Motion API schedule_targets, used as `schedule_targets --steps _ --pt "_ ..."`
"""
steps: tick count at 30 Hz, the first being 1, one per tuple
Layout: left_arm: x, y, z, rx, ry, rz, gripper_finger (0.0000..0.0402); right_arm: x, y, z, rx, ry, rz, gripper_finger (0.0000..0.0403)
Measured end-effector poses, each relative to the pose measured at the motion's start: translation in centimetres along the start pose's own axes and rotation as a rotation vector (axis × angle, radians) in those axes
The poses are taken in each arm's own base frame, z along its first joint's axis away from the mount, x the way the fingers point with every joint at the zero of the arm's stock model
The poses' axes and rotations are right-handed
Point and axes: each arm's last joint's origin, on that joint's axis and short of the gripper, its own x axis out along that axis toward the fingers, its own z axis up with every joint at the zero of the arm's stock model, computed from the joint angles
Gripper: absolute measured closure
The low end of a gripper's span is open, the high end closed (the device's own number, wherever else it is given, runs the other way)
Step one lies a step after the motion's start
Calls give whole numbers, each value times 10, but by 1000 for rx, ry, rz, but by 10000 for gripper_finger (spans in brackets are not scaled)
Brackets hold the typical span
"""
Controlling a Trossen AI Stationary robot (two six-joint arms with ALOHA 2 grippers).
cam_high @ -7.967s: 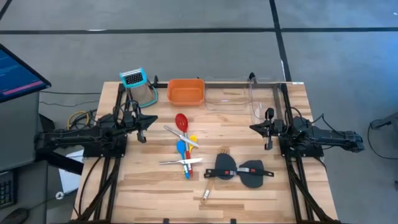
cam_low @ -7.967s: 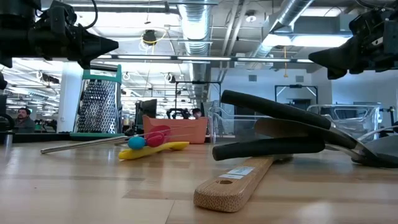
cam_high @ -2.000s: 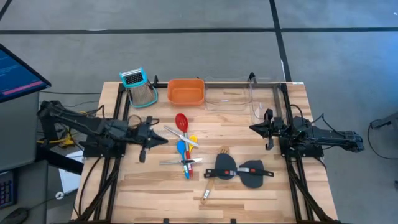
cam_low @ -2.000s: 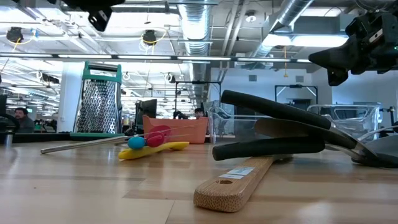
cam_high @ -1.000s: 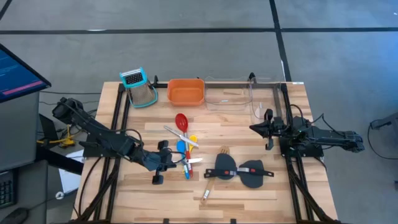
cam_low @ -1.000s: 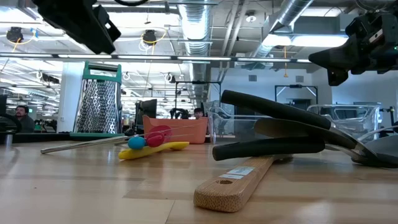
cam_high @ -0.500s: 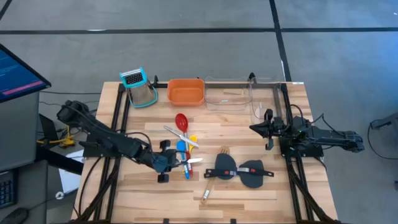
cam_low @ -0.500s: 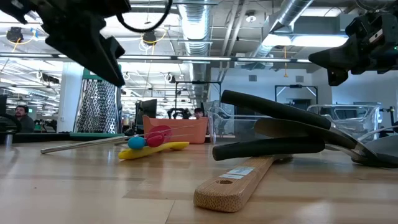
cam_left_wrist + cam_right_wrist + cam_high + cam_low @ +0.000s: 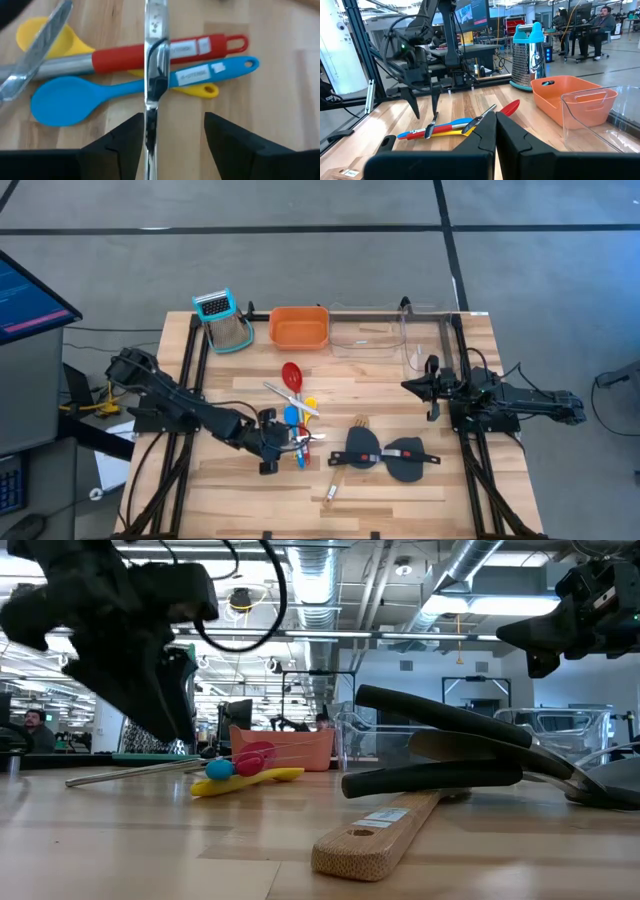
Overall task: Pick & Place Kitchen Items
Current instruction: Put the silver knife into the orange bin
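Silver metal knife, lying crosswise over the spoon pile near mid-table: the evident target. Crossed over a red spoon, a blue spoon and a yellow spoon, so lifted slightly off the wood by the handles beneath, which probably makes the knife the easiest piece to take first.

Left gripper, just beside the pile and low over it, fingers spread wide and astride the handle of the knife in the left wrist view; nothing held yet. Straddling that way likely meant to close across the narrow metal strip rather than along it. Still clear of the table in the right wrist view, fingertips pointing down above the knife's end.

Right gripper, well apart from the pile toward the table's right side, fingers pressed together, empty, waiting.

Beyond the pile, at the table's far edge: orange tray, clear plastic bin beside it, and a box grater on the tray's other side. To the right of the pile: black spatulas and a wooden fork-like spatula, untouched.

Risk, as a judgement: thin metal could twist or drag the spoons along.
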Motion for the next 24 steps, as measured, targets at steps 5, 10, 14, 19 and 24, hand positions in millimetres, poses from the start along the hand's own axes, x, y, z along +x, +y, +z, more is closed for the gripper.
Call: schedule_targets --steps 5,10,14,19,24 --pt "10 1 -4 6 30 24 194 0 0 0 0 0 0 403" --pt "13 6 -2 -26 32 37 196 0 0 0 0 0 -1 403" --pt "15 12 1 -78 27 48 195 0 0 0 0 0 0 403" --pt "24 13 -1 -82 47 61 196 0 0 0 0 0 0 403" --pt "29 12 -3 -77 60 64 201 0 0 0 0 0 -1 403"
